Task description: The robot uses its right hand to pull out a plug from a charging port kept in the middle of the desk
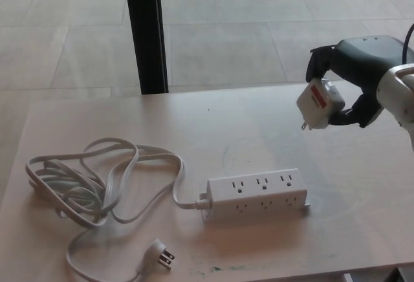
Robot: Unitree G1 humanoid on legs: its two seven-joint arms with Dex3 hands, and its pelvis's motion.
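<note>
Now | right hand (pixel 354 68) grasping one white plug (pixel 319 104) | one power strip (pixel 257 193), six sockets | one coiled cord (pixel 97 188)

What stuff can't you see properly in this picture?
- Head view: the right hand is cut off by the right edge, so its arm is mostly out of sight.
- The white plug is partly covered by the fingers; its red label is too small to read.
- The left hand does not show.
- The black post is cut off by the top edge.
</note>
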